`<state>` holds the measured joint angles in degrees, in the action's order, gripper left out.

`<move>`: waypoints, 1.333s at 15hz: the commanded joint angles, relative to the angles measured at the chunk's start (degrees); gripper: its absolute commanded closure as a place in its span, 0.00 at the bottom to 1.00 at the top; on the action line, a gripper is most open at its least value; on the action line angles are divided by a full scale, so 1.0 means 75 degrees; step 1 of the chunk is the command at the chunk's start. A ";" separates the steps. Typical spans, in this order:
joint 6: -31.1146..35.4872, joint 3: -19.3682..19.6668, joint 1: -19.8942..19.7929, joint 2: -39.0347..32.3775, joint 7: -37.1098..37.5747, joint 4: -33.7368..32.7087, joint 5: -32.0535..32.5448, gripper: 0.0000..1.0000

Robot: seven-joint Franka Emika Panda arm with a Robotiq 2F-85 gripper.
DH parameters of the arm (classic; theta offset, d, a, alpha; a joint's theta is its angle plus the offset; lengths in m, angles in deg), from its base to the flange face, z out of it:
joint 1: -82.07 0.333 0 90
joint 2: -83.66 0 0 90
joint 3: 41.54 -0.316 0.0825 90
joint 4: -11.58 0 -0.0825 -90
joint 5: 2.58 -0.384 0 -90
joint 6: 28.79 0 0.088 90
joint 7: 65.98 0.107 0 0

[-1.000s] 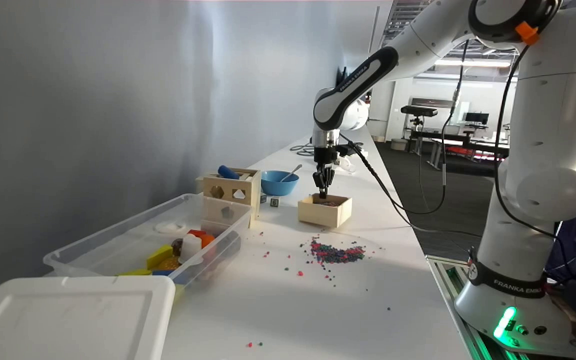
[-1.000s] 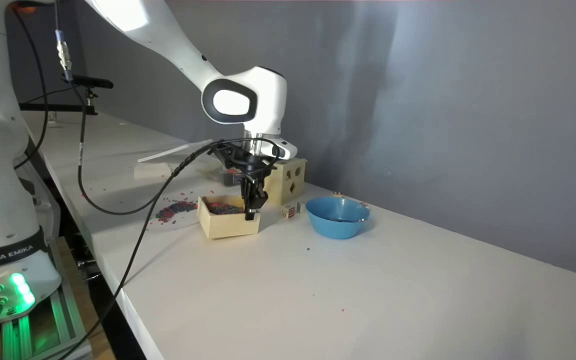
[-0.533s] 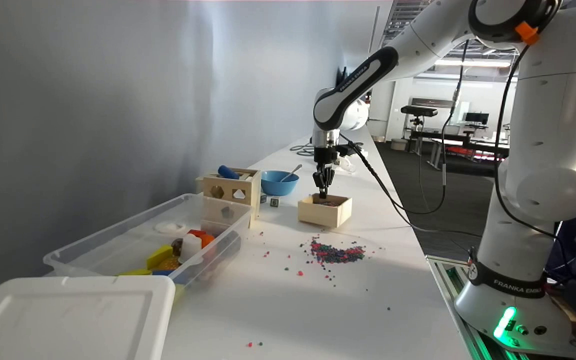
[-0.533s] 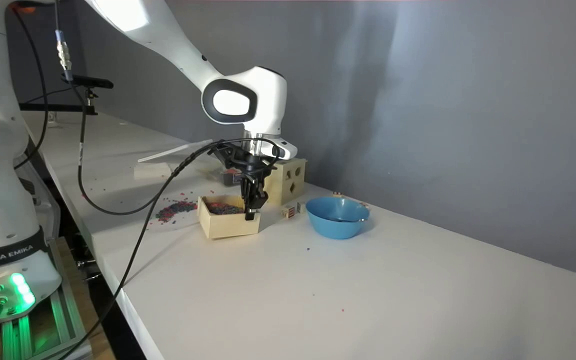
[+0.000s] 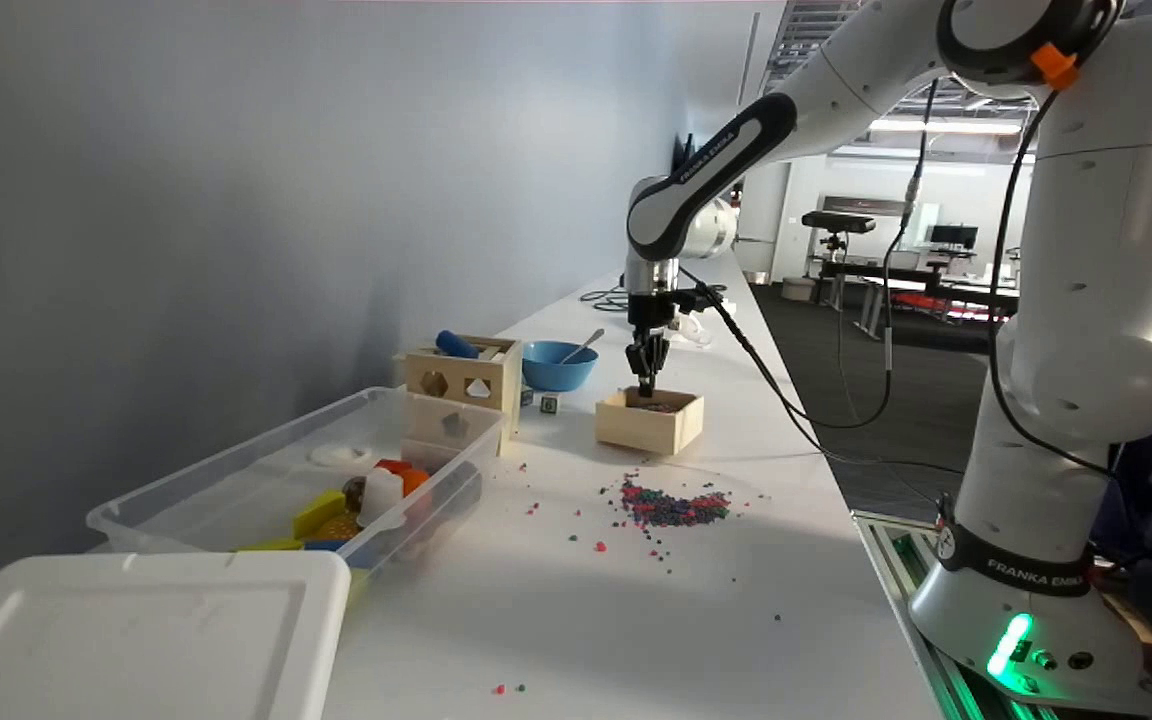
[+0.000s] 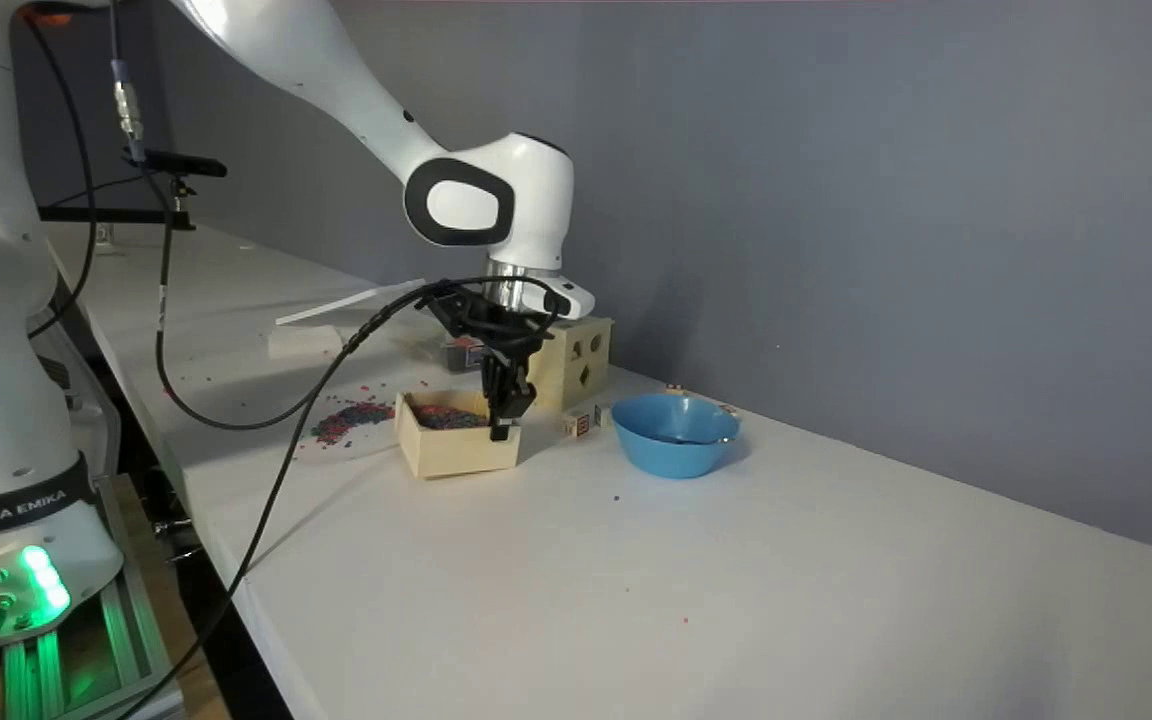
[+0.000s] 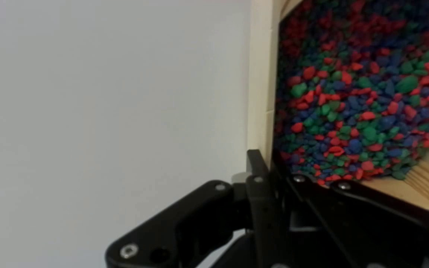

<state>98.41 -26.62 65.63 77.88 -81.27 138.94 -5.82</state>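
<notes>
My gripper (image 5: 646,388) points straight down at one wall of a small, open, pale wooden box (image 5: 636,430). In the wrist view, its fingers (image 7: 268,162) straddle the box's thin wall (image 7: 262,74), one finger outside and one inside, closed on it. The box holds many small red, green and blue pebbles (image 7: 367,108). In an exterior view, the gripper (image 6: 502,425) is at the box (image 6: 464,456) on the side nearest the blue bowl (image 6: 671,455). I cannot tell whether the box rests flat on the table.
Loose pebbles (image 5: 671,508) lie spilled beside the box. A wooden shape sorter (image 5: 496,390), the blue bowl with a spoon (image 5: 581,345) and small letter blocks (image 5: 549,404) stand near the wall. A clear plastic bin (image 5: 236,455) of toys and its white lid (image 5: 146,630) lie farther along.
The arm, gripper and box have not visibly moved. The bright reflection on the grey wall has faded.
</notes>
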 commanded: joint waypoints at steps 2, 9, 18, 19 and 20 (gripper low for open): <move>-0.0016 -0.0011 -0.0012 0.0001 0.0004 -0.0011 0.0004 0.93; -0.0016 -0.0011 -0.0012 0.0001 0.0004 -0.0011 0.0004 0.93; -0.0182 -0.0016 -0.0020 0.0152 0.0004 -0.0069 -0.0113 0.98; -0.0235 -0.0003 -0.0039 0.0186 -0.0016 -0.0104 -0.0142 0.98; -0.0214 0.0011 -0.0061 0.0206 -0.0005 -0.0166 -0.0221 0.98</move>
<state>98.44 -26.61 65.63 77.87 -81.18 138.92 -5.81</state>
